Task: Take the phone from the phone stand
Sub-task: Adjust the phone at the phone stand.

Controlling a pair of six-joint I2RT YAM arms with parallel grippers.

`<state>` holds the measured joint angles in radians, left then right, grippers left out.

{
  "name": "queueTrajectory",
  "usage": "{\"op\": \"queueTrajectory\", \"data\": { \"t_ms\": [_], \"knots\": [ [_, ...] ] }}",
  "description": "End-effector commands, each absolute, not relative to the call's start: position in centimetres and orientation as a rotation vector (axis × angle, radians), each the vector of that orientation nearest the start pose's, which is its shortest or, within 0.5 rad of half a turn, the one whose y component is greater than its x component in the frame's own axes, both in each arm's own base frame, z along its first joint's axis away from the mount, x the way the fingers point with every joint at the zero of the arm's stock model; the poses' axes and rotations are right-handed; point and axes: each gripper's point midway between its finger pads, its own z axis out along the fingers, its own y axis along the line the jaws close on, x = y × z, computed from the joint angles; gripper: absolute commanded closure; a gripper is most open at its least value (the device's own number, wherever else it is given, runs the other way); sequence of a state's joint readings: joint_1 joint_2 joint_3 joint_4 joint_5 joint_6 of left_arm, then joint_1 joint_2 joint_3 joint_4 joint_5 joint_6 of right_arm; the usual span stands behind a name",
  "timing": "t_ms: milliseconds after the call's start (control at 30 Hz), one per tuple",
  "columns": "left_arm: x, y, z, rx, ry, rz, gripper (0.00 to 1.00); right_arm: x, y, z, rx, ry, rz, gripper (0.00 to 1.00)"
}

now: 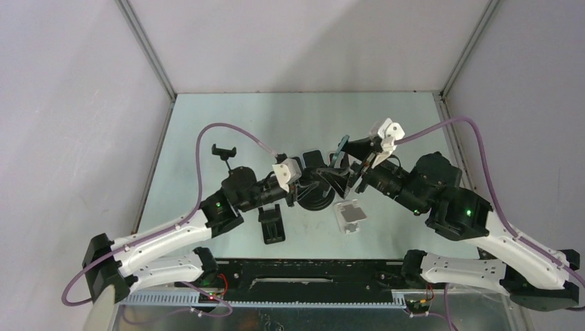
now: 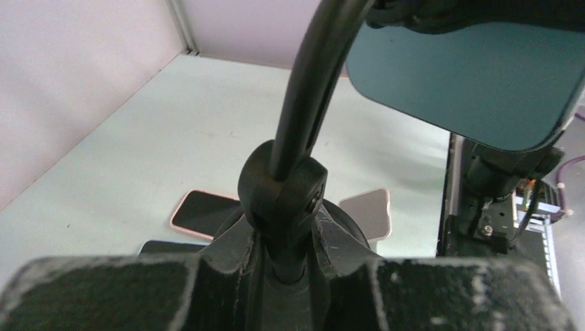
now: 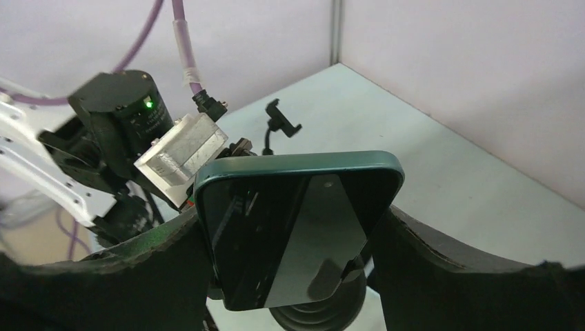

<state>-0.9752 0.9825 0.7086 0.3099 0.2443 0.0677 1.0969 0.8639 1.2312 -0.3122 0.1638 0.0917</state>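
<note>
Right wrist view is giving you the right gripper (image 3: 300, 269) with its fingers standing wide and pressing on both side edges of the teal-cased phone (image 3: 276, 207), whose screen is facing the lens. Left wrist view is showing what that one is hiding. The left gripper (image 2: 286, 276) is clamping narrowly on the black joint of the phone stand (image 2: 283, 193), low on its stem. The phone is hanging high beside the stem's top; it may be sitting in the cradle, but you cannot tell. A pink-edged phone (image 2: 200, 212) is lying flat on the pale green table (image 2: 138, 138). Top external view is adding a small clamp mount (image 1: 223, 150), a black block (image 1: 272, 224) and a white piece (image 1: 350, 216), with grey walls (image 1: 290, 41) closing in the table.
</note>
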Motion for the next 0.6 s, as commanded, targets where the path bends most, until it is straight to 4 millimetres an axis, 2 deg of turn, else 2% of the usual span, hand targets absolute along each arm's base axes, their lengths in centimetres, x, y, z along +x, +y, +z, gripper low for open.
{"op": "queueTrajectory", "data": {
  "t_ms": [0,167,400,567],
  "knots": [
    [17.7,-33.4,29.4,1.045,1.286,-0.809,1.00,18.3,23.2,47.8,-0.568,1.327,0.587,1.00],
    [17.7,-34.2,27.5,1.091,1.346,-0.791,1.00,18.7,24.1,47.0,-0.657,1.360,0.490,1.00],
    [17.0,-35.6,25.1,1.144,1.400,-0.804,1.00,18.3,24.9,47.9,-0.746,1.342,0.475,1.00],
    [16.7,-36.2,23.7,1.165,1.424,-0.815,1.00,17.8,25.6,47.3,-0.830,1.356,0.471,1.00]
  ]
}}
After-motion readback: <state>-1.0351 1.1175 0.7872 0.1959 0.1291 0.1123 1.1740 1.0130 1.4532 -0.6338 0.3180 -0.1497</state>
